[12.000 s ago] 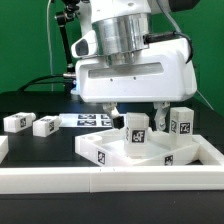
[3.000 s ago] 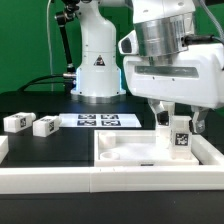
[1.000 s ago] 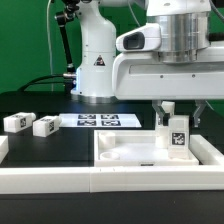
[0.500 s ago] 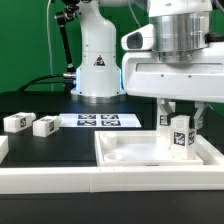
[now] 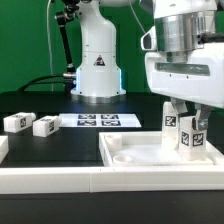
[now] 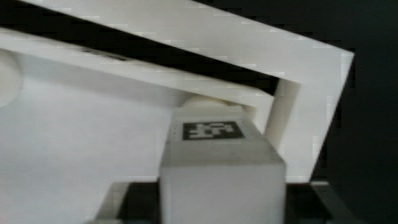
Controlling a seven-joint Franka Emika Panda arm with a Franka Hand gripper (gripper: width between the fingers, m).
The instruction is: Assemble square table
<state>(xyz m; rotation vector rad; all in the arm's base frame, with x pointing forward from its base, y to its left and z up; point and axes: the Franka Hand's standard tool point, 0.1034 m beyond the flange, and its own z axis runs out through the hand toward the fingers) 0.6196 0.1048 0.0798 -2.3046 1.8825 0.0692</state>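
Observation:
The white square tabletop (image 5: 130, 150) lies on the black surface at the exterior view's right, recessed side up. My gripper (image 5: 185, 124) hangs over its near right corner, shut on an upright white tagged leg (image 5: 187, 137) whose lower end is in that corner. Just behind it, a second tagged leg (image 5: 170, 120) stands on the slab. In the wrist view the held leg (image 6: 217, 160) fills the space between the jaws of the gripper (image 6: 217, 205), and the tabletop's raised rim (image 6: 302, 80) bends round the corner beyond it. Two loose legs (image 5: 14, 122) (image 5: 44, 125) lie at the far left.
The marker board (image 5: 100, 120) lies flat at the back, in front of the robot base (image 5: 97, 60). A long white rail (image 5: 60, 182) borders the black surface along the front. Black cables hang at the back left.
The gripper has moved to the exterior view's right with the leg in it. The tabletop has slid a little to the right as well.

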